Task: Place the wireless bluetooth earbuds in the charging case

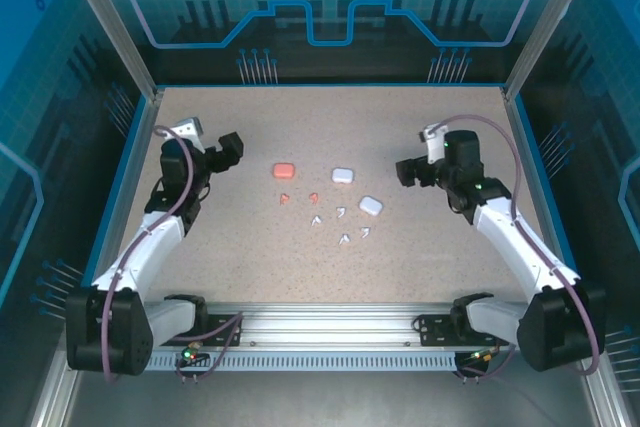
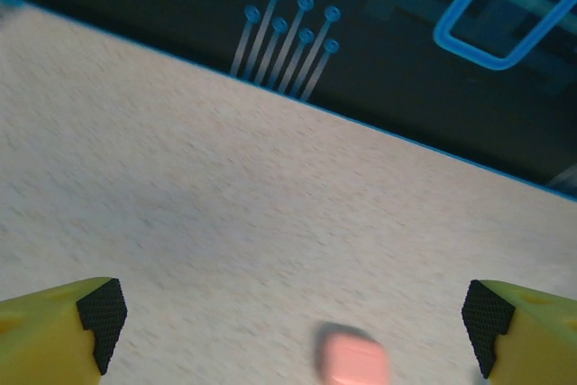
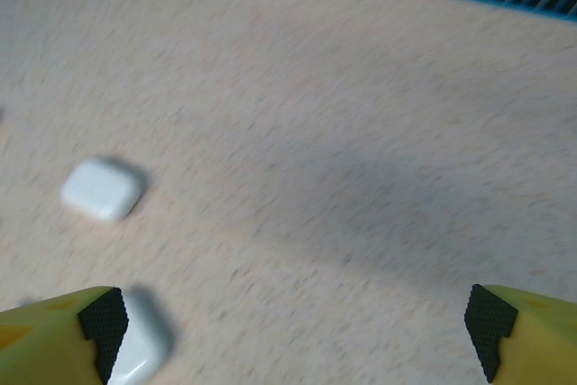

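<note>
1. The left gripper [image 1: 225,152] hangs over the left side of the speckled beige tabletop [image 1: 250,277], jaws spread wide with nothing between them. The right gripper [image 1: 410,169] is likewise released and empty, on the opposite side of the cluster.
2. The task's things lie at mid-table between the arms. Two tiny salmon-red stemmed plastic earbuds [image 1: 284,198] sit just in front of a salmon-red pebble-shaped charging case [image 1: 283,171]. Four tiny white stemmed plastic earbuds [image 1: 341,212] are scattered near two white rounded charging cases, one [image 1: 343,174] farther back and one [image 1: 371,205] nearer the right arm. No bud is in a case.
3. All three cases look shut, so a lid likely has to open first. A light, smooth pebble shape could skid across the table if it is pried without the other arm bracing it.
4. The buds are small, slick and close together. Broad fingers could knock a neighbour aside or squeeze a bud out sideways, and a stem turned the wrong way would not seat. Matching bud colour to case also matters.
5. In the left wrist view, the black pads [image 2: 101,322] look soft and matte on yellow plastic fingers. The tabletop is grainy and dull, and the cases have softly rounded corners and a faint sheen.
</note>
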You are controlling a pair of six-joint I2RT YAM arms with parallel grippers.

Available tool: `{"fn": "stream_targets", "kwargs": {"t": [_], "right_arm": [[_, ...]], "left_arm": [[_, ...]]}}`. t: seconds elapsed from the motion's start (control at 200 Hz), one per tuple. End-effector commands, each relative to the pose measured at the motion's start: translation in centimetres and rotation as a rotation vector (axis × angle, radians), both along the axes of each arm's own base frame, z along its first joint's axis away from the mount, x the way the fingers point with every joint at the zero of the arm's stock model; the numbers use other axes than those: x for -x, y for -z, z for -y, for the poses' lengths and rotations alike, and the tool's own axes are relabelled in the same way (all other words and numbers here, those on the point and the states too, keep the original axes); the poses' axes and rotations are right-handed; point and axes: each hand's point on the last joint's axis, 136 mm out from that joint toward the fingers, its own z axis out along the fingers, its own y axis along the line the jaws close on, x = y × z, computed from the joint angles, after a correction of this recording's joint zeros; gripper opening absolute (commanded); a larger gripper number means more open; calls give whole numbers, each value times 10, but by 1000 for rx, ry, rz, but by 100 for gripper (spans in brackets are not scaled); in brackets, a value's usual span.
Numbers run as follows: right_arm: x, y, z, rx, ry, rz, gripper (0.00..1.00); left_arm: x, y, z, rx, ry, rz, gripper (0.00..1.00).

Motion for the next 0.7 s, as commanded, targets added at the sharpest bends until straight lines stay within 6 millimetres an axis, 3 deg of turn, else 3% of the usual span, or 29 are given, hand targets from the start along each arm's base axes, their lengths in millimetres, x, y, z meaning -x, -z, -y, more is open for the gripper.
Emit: {"fn": "stream_targets", "kwargs": {"t": [0.0, 0.105, 0.285, 0.56, 0.695], "right_arm": [[53, 41, -22, 148, -151, -315, 100], [66, 58, -44, 262, -285, -417, 100], [73, 87, -63, 390, -458, -539, 100], [55, 117, -79, 475, -589, -595, 99], [46, 132, -86, 493, -617, -616, 93]], "left_arm": [[47, 62, 39, 286, 77, -322, 99], [65, 71, 57, 372, 129, -362, 99], [82, 80, 68, 443, 157, -365, 99], [83, 75, 62, 401, 145, -347, 99], [84, 77, 61, 389, 138, -355, 99]]}}
